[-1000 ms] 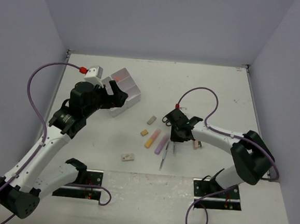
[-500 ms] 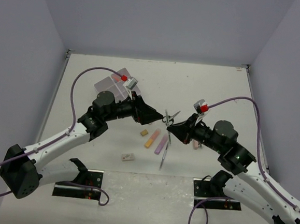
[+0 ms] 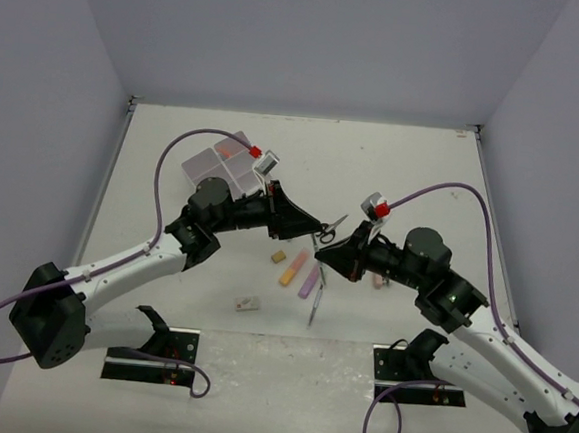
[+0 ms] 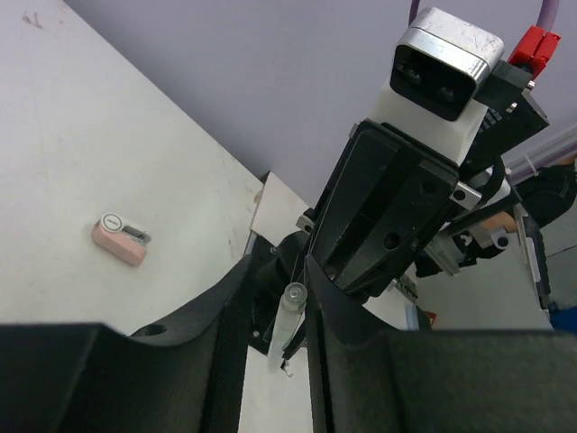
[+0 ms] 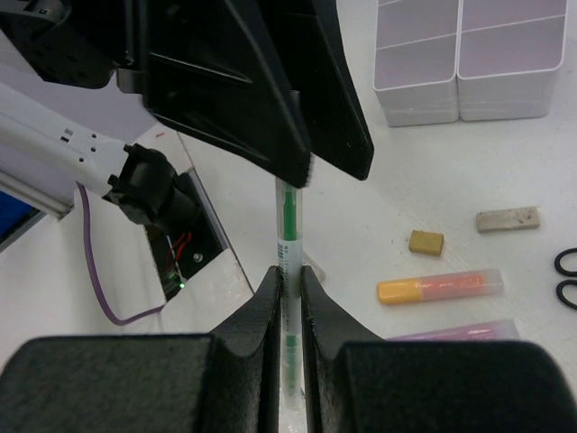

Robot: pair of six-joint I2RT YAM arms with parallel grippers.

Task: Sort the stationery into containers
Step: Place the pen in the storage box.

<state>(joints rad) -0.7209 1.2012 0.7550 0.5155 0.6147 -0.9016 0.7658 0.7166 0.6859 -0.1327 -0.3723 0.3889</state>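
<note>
A thin green pen (image 5: 288,234) hangs above the table's middle, and my right gripper (image 5: 288,275) is shut on its barrel. My left gripper (image 4: 278,298) meets it there, jaws around the pen's end (image 4: 288,320). The pen lies against one finger, with a gap to the other. In the top view the two grippers (image 3: 314,228) (image 3: 325,251) are tip to tip. On the table lie black-handled scissors (image 3: 331,227), an orange highlighter (image 5: 439,286), a purple highlighter (image 3: 311,278) and another pen (image 3: 316,301). The containers (image 3: 228,167) stand at the back left.
A beige eraser (image 5: 426,242) and a whitish eraser (image 5: 508,219) lie near the highlighters. Another white eraser (image 3: 248,302) sits toward the near edge. A small pink piece (image 4: 120,242) lies under my right arm. Grey walls enclose the table on three sides.
My left arm swung from the containers to the table's middle. My right arm lifted the pen off the table toward it. The left jaws narrowed around the pen's end.
</note>
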